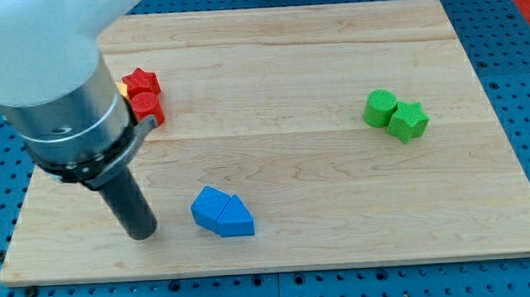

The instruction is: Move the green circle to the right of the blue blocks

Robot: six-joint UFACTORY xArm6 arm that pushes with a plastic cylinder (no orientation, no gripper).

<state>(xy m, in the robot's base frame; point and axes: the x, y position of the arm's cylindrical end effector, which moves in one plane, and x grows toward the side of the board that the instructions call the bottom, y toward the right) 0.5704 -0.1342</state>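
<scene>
The green circle (380,107) lies at the view's right, touching a green star (408,121) just below and right of it. Two blue blocks sit together at the view's bottom centre: a blue cube-like block (211,206) and a blue triangular block (235,218). My tip (142,231) rests on the board just left of the blue blocks, a short gap away. It is far left of the green circle.
A red star (141,82) and a red round block (146,106) sit at the view's upper left, beside the arm's body, with a bit of yellow block (120,87) showing behind it. The wooden board (279,66) ends in a blue pegboard surround.
</scene>
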